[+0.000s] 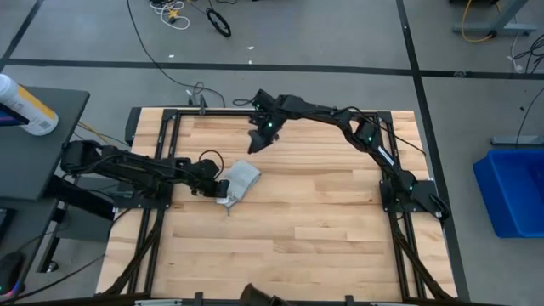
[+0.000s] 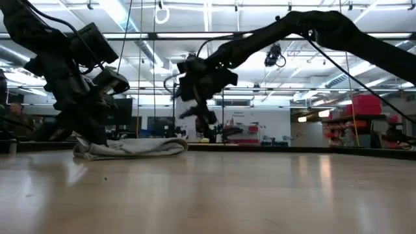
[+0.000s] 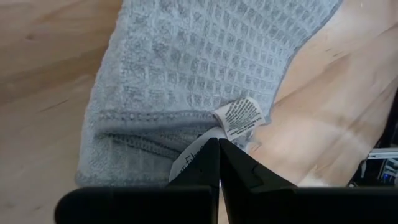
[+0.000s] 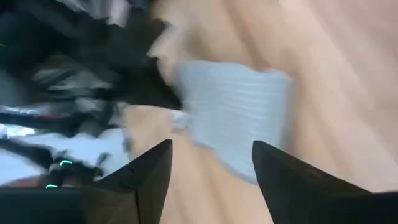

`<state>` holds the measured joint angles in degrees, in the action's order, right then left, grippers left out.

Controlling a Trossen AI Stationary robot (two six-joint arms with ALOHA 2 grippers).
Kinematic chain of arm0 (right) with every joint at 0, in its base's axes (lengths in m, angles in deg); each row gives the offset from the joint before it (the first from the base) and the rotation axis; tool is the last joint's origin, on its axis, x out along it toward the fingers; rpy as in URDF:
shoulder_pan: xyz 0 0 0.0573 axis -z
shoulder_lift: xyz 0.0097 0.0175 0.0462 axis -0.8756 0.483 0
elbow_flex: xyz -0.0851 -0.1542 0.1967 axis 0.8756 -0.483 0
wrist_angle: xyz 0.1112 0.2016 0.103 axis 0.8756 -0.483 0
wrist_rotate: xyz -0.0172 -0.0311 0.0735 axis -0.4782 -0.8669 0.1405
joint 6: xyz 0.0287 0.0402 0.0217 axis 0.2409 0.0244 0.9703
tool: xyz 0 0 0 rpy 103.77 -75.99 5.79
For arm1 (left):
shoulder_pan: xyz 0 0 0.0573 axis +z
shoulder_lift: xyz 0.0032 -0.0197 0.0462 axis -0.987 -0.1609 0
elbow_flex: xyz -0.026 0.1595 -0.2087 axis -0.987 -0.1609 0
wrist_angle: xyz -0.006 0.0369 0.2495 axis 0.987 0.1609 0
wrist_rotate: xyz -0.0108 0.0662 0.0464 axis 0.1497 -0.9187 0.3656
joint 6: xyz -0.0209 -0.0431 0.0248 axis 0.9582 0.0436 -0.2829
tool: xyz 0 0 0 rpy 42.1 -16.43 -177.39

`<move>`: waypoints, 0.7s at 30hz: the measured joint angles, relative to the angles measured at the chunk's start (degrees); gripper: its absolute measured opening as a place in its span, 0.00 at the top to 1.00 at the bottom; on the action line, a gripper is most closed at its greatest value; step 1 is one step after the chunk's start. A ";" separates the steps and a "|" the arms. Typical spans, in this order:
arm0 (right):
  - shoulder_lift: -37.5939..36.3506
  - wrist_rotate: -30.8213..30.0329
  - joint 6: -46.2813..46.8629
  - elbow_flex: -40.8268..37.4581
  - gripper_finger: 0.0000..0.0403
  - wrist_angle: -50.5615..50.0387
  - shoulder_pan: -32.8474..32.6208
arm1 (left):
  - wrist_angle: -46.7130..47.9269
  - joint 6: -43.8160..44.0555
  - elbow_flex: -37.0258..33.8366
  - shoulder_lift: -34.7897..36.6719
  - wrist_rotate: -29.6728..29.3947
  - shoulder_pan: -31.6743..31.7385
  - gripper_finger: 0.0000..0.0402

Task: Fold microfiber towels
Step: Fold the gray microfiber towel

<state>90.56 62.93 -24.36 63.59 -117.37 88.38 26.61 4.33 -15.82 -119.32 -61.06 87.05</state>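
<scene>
One folded grey-blue waffle-textured microfiber towel (image 1: pixel 239 181) lying on my table; left gripper (image 3: pixel 219 151) pinching its edge, right gripper (image 4: pixel 211 163) hovering, fingers spread.

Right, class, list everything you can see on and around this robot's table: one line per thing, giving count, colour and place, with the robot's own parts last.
Microfiber towel: one, light grey-blue, folded up on the table's left half, white tag at one corner.
Table: one, light wood, black frame, centre.
Bottle: one, white with yellow, on the dark side stand at far left.
Bin: one, blue, on the floor at right.
Cables: several, black and yellow, on the floor beyond the table.
Left gripper: one, dark, shut at the towel's edge.
Right gripper: one, dark, open, raised above the towel.
</scene>
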 joint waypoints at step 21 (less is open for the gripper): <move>7.44 -21.49 -3.38 7.40 0.42 -17.09 -10.27 | -2.56 -1.05 -0.04 0.00 1.52 -0.22 0.98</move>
<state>98.00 41.45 -27.74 70.99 -134.46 78.11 24.05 3.28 -15.86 -119.32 -59.54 86.83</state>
